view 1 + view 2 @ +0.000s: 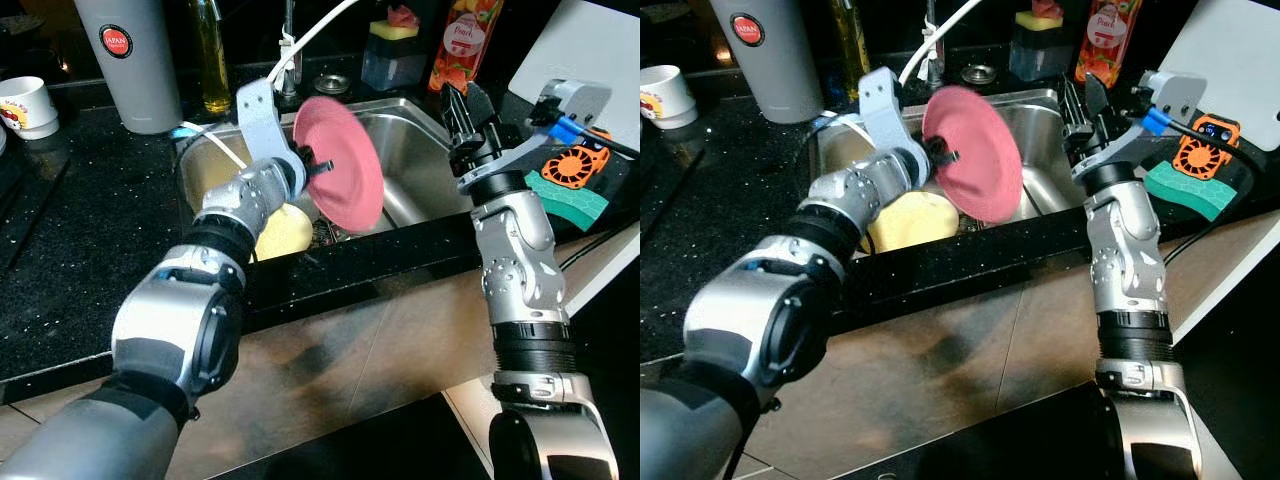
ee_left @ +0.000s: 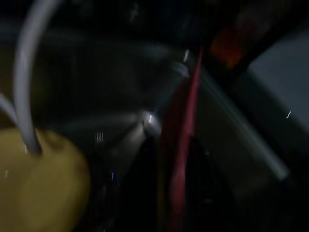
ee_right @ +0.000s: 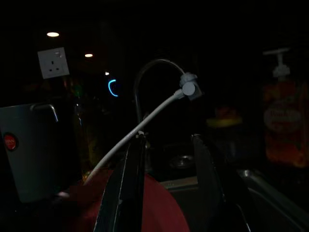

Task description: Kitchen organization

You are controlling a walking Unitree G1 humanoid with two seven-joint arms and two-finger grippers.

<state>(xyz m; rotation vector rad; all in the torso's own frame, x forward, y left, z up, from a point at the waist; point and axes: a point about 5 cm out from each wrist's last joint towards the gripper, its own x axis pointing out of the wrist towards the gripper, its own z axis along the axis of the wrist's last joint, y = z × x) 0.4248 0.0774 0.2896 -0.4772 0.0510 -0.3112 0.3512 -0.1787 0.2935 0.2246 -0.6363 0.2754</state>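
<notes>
L claw (image 1: 318, 168) clamps round matte pink plate (image 1: 340, 160) on edge over steel sink (image 1: 405, 135). R claw (image 1: 470, 112) open, empty, at sink's right rim; glossy black speckled tabletop (image 1: 90, 210).

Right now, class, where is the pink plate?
The pink plate is held on edge by the left tool over the steel sink, above the yellow plate.

Matt pink plate (image 1: 340, 160), shiny steel sink (image 1: 420, 160), glossy speckled black counter (image 1: 90, 230).

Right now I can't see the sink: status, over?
Left pincer shut on pink plate, held on edge over sink. Right pincer open, empty, at sink's right rim. Yellow dish below.
</notes>
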